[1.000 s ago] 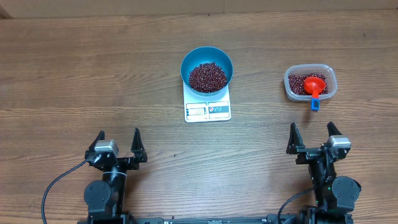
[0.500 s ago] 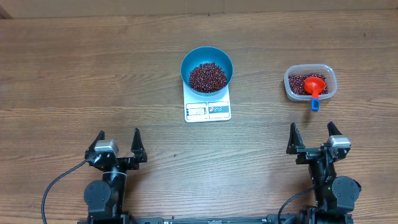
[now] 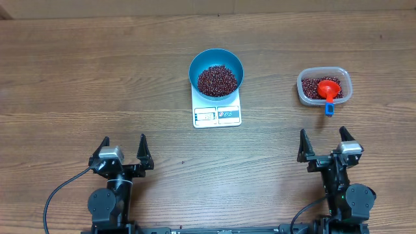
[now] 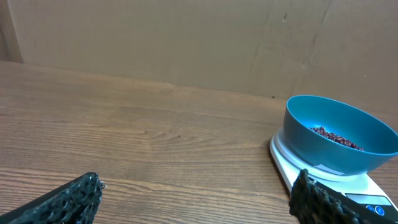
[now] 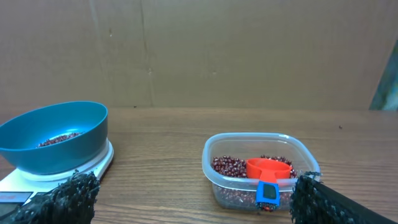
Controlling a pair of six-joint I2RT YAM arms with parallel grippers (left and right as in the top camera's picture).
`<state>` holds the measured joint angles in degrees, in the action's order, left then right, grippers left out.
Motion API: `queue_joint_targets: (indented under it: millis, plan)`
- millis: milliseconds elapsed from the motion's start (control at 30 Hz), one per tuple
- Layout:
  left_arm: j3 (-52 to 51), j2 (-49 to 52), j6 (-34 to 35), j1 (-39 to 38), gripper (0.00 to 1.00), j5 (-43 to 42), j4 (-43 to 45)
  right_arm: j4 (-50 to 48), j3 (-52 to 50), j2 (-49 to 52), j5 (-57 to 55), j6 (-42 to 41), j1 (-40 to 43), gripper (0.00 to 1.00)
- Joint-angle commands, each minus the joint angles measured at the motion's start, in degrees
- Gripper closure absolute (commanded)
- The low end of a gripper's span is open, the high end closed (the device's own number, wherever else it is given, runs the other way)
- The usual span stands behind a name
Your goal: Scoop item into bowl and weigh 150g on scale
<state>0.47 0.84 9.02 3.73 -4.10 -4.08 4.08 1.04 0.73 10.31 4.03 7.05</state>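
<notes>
Holding tiny oval beans (image 3: pixel 216 80) sits a round bowl (image 3: pixel 195 65).

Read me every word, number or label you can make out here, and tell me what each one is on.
On the flat white rectangular kitchen scale, display window: too small to read.
On the same scale, label panel beside the display: blurred, unreadable.
On the bright orange-red plastic scoop, blue handle end: a dark mark, not legible.
No other text shows.
</notes>
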Motion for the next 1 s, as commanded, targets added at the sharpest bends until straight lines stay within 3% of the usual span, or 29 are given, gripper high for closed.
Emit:
queue_joint_targets:
  millis: [0,967]
  plan:
    - [-0.2,-0.6,0.7,-0.1,0.0,0.0,-0.1,-0.1,-0.6,-0.6,0.6,2.4,-0.3,0.0]
    - [-0.2,-0.6,0.7,-0.1,0.0,0.0,-0.1,-0.3,-0.6,-0.6,0.3,5.0,-0.3,0.0]
